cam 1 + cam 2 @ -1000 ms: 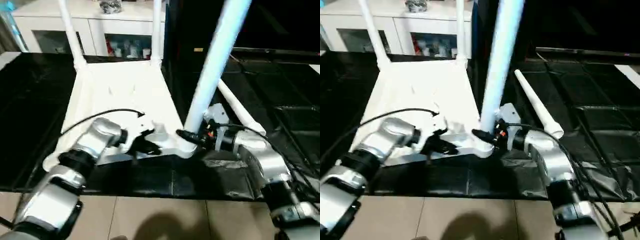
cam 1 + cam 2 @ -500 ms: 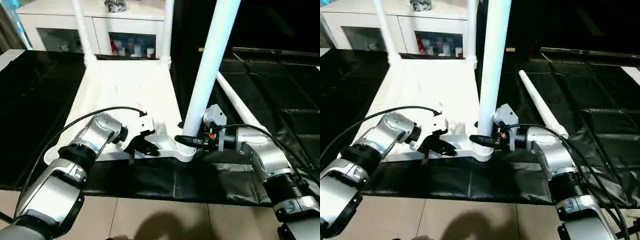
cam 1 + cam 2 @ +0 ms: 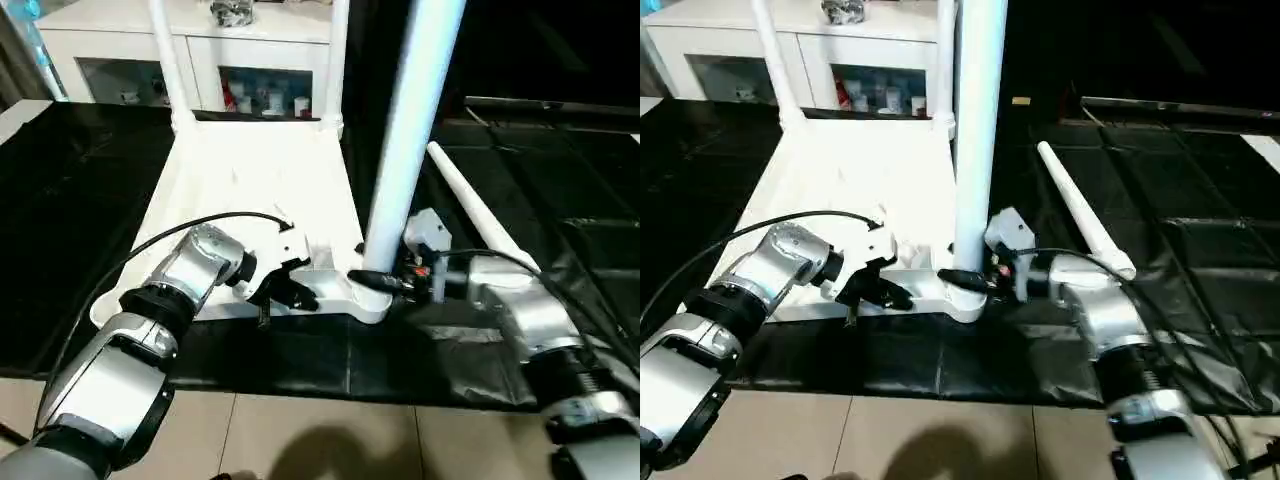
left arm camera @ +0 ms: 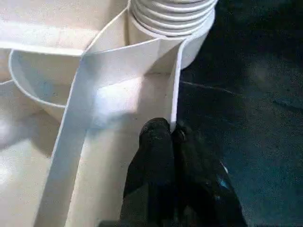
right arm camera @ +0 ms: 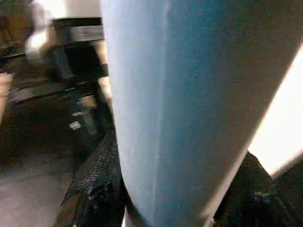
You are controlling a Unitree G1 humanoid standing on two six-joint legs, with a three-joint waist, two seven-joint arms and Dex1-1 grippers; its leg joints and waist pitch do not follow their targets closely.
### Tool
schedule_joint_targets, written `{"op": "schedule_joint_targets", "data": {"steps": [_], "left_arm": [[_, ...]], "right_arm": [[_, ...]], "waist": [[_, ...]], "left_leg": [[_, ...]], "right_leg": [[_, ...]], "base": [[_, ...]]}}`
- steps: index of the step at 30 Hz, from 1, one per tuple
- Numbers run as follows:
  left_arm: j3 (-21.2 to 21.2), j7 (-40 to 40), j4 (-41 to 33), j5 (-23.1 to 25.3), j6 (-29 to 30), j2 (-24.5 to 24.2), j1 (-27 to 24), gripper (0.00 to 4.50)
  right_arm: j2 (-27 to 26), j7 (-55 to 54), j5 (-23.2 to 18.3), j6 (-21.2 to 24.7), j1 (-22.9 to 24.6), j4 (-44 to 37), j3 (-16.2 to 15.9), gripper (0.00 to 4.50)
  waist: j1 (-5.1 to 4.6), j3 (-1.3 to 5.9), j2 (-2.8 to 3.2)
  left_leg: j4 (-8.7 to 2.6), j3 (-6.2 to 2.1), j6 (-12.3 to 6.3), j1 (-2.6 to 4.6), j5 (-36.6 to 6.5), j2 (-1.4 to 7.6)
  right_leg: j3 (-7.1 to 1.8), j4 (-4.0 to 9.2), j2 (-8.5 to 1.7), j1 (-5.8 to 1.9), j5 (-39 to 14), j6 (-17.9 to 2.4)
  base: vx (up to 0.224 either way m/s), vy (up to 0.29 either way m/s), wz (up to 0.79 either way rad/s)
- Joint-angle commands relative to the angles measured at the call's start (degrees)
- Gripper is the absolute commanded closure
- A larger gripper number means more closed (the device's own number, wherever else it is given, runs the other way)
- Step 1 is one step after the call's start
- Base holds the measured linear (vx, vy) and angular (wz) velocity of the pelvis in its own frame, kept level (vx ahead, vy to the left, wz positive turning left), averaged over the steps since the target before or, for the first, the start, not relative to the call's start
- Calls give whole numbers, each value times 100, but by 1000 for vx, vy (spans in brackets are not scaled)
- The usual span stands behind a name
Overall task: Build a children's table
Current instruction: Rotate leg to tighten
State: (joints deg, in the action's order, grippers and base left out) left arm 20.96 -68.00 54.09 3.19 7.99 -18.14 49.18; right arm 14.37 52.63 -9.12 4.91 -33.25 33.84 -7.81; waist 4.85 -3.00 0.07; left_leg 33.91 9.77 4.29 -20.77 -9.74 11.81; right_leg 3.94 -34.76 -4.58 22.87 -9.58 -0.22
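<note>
Tabletop (image 3: 255, 180) lies upside down on black matting, your left jaws (image 4: 171, 137) clenched on a thin, flexing rim rib; your right jaws (image 3: 385, 283) clasp the third leg (image 3: 410, 130), slick, stiff, light plastic, low at its threaded socket

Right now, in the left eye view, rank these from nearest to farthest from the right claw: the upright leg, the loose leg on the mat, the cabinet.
1. Upright leg, at the right claw.
2. Loose leg, lying behind the claw, to its right.
3. Cabinet, far back left.
</note>
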Motion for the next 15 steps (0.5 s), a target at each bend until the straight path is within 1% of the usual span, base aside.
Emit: {"op": "schedule_joint_targets", "data": {"steps": [1, 2, 3, 4, 5, 6, 7, 8, 9, 10, 11, 12, 13, 14, 15], "left_arm": [[-443, 437, -488, -345, 90, 166, 276, 450], [-443, 437, -488, -345, 90, 166, 276, 450], [-443, 437, -488, -345, 90, 166, 276, 450], [-574, 629, -687, -390, 295, 194, 191, 450], [-841, 1248, -1694, -474, 1057, 352, -294, 450], [-952, 1643, -2408, -491, 1572, 533, -629, 450], [-952, 1643, -2408, -491, 1572, 533, -629, 450], [-961, 1704, -2514, -494, 1652, 566, -676, 450], [-917, 1819, -2786, -456, 1788, 654, -806, 450], [-896, 1870, -2925, -450, 1857, 704, -874, 450], [-862, 2030, -3173, -423, 1971, 843, -988, 450], [-854, 2079, -3196, -409, 1978, 876, -996, 450], [-848, 2087, -3192, -397, 1970, 880, -993, 450], [-812, 2124, -3176, -328, 1932, 897, -981, 450], [-812, 2124, -3176, -328, 1932, 897, -981, 450]], "right_arm": [[-138, -278, 379, 284, 264, 605, -356, 260], [-138, -278, 379, 284, 264, 605, -356, 260], [-138, -278, 379, 284, 264, 605, -356, 260], [-250, -666, 412, 285, 134, 828, -231, 261], [-571, -1912, 424, 234, -416, 1646, 154, 261], [-755, -2547, 406, 207, -775, 2137, 358, 261], [-755, -2547, 406, 207, -775, 2137, 358, 261], [-781, -2616, 405, 204, -826, 2204, 385, 261], [-838, -2762, 388, 238, -926, 2324, 438, 261], [-864, -2816, 383, 252, -969, 2376, 453, 261], [-925, -2926, 350, 305, -1069, 2489, 491, 261], [-938, -2946, 337, 323, -1090, 2512, 502, 261], [-945, -2946, 333, 323, -1097, 2517, 505, 261], [-982, -2945, 316, 317, -1138, 2551, 519, 261], [-982, -2945, 316, 317, -1138, 2551, 519, 261]], "waist": [[-44, 290, -1], [-55, 288, 0], [-55, 294, 7], [-65, 299, 3], [-157, 331, -30], [-264, 311, -11], [-314, 309, 2], [-347, 300, 4], [-366, 314, -87], [-372, 342, -93], [-400, 337, -89], [-406, 333, -80], [-400, 345, -86], [-380, 362, -151], [-369, 364, -133]], "left_leg": [[-455, -85, 149, 116, -2418, 88], [-461, -91, 108, 98, -2415, 80], [-467, -96, 96, 105, -2414, 84], [-477, -97, 78, 96, -2399, 88], [-533, -150, 219, 12, -2166, 163], [-556, -162, 279, -33, -2323, 153], [-539, -170, 290, -34, -2393, 146], [-527, -156, 262, -20, -2462, 120], [-497, -124, 160, -18, -2430, 91], [-494, -113, 78, -31, -2196, 108], [-495, -94, 4, -57, -2055, 117], [-491, -80, -17, -49, -2044, 115], [-465, -52, -58, -13, -2013, 105], [-450, -30, -125, -6, -1859, 96], [-452, -23, -145, -3, -1787, 99]], "right_leg": [[-153, 642, -390, -163, -3437, -809], [-143, 686, -385, -172, -3581, -668], [-142, 694, -389, -172, -3567, -637], [-142, 694, -383, -179, -3506, -628], [-158, 516, -455, -235, -3039, -886], [-94, 515, -404, -237, -3064, -883], [-89, 534, -409, -223, -3094, -881], [-67, 587, -382, -208, -3148, -843], [-66, 649, -376, -214, -3093, -797], [-76, 585, -410, -247, -2718, -918], [-73, 570, -402, -243, -2448, -995], [-74, 576, -389, -227, -2398, -1015], [-85, 586, -382, -203, -2283, -1058], [-96, 556, -381, -210, -2115, -1116], [-102, 550, -380, -209, -2037, -1145]], "base": [[0, 0, 0], [0, 0, 0], [0, 0, 0], [0, 0, 0], [-25, 27, -20], [-25, 27, -20], [-33, 29, -25], [0, 0, 0], [0, 0, 0], [0, 0, 0], [0, 0, 0], [0, 0, 0], [0, 0, 0], [0, 0, 0], [0, 0, 0]]}}
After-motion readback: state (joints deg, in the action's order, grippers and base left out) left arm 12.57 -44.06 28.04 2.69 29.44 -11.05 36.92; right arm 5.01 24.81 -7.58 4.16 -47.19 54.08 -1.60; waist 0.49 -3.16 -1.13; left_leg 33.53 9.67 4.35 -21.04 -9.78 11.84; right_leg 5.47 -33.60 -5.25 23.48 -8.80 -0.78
